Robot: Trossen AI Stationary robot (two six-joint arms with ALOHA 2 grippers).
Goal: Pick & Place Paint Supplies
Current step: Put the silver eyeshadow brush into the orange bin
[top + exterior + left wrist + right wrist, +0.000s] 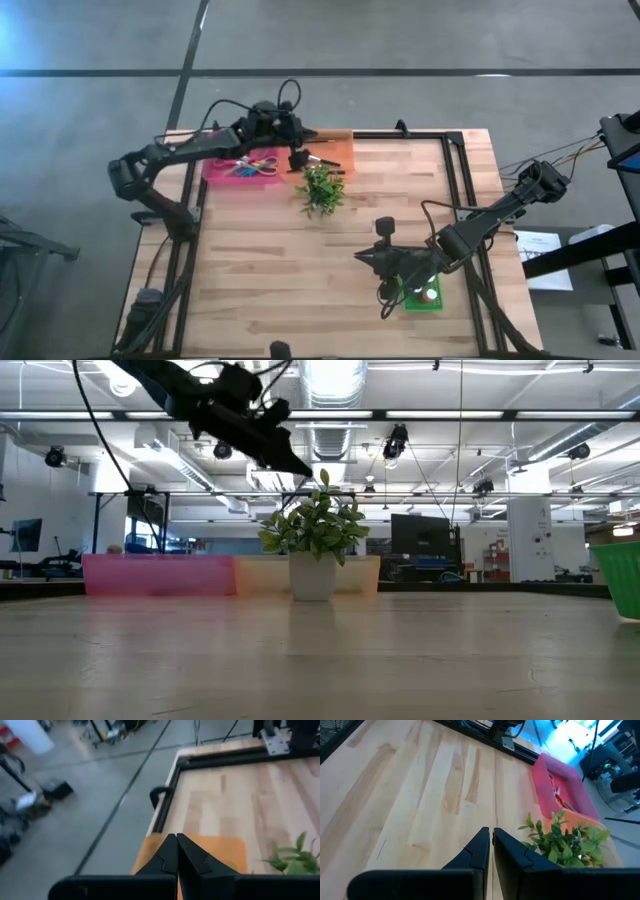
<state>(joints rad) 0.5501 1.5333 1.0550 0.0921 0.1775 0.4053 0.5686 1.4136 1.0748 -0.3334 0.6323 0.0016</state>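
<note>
Though several paint supplies (245, 167) already lie in the pink tray (215, 172) at the counter's (300, 270) far edge, the job looks unfinished. A brush (325, 161) rests on the orange tray (340, 148) beside it, and small bottles (428, 295) sit in the green tray (412, 302) near the right claw (383, 290). The left claw (297, 160) hangs above the orange tray. Both claws are fully closed and empty.
</note>
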